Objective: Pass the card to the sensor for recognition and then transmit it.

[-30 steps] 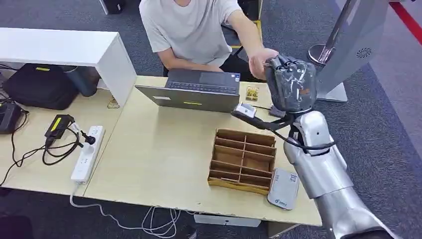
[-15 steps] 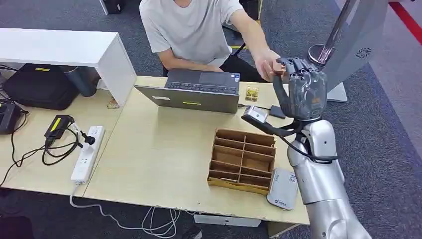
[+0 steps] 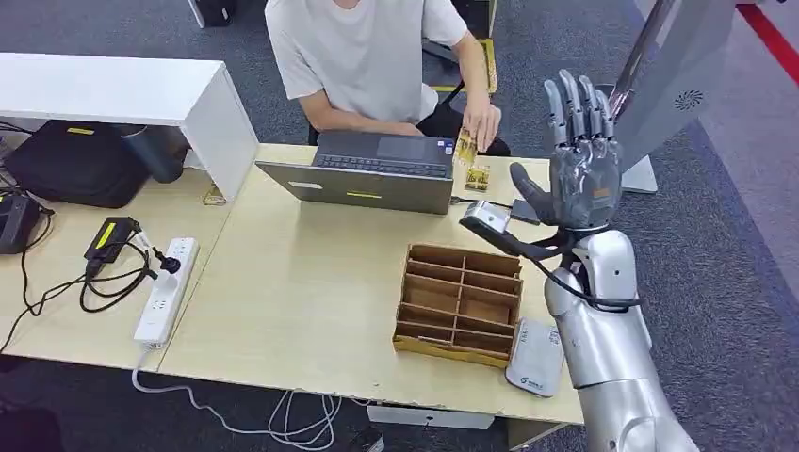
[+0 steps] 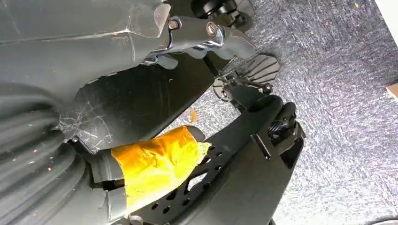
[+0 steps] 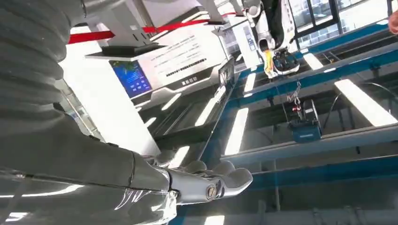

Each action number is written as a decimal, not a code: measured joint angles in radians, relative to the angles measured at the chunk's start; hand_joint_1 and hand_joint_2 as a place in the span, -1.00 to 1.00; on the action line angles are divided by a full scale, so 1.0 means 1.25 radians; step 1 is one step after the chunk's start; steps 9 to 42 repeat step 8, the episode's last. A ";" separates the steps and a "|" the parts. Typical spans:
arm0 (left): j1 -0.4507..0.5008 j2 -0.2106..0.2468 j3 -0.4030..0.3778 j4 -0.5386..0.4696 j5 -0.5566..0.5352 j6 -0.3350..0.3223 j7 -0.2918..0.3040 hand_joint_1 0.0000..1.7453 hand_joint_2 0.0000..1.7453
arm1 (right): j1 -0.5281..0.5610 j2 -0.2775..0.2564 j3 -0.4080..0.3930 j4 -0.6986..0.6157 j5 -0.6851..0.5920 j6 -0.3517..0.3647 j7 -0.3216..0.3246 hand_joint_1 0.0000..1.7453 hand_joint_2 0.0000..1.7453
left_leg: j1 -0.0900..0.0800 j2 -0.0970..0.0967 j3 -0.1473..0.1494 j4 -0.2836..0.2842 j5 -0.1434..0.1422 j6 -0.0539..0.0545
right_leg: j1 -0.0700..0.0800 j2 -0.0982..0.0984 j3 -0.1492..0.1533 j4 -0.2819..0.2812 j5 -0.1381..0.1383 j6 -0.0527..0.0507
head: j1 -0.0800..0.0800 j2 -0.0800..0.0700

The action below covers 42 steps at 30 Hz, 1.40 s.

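My right hand (image 3: 579, 160) is raised over the desk's far right corner, fingers straight and spread, holding nothing; the right wrist view shows its fingers (image 5: 211, 185) against ceiling lights. A person's hand (image 3: 482, 122) holds a gold-patterned card (image 3: 464, 146) beside the laptop (image 3: 377, 174), to the left of my hand and apart from it. A second similar card (image 3: 478, 178) lies on the desk below it. A flat grey card reader (image 3: 535, 358) lies at the desk's near right edge. My left hand (image 4: 94, 47) hangs over grey carpet with nothing in it.
A wooden divided organizer (image 3: 460, 301) stands on the desk (image 3: 301, 282) between the laptop and the reader. A power strip (image 3: 165, 290) and cables lie at the left. A white kiosk (image 3: 674, 75) rises behind my right hand. The person sits across the desk.
My right hand went from curled shut to fully spread and moved a little to the right. The person's hand, which met it, drew back toward the laptop with the card.
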 joint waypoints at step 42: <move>0.000 0.000 0.000 0.000 0.000 0.000 0.000 -1.00 1.00 | 0.000 0.000 -0.001 0.000 0.000 0.000 0.000 -1.00 1.00 | 0.000 0.000 0.000 0.000 0.000 0.000 | 0.000 0.000 0.000 0.000 0.000 0.000 | 0.000 0.000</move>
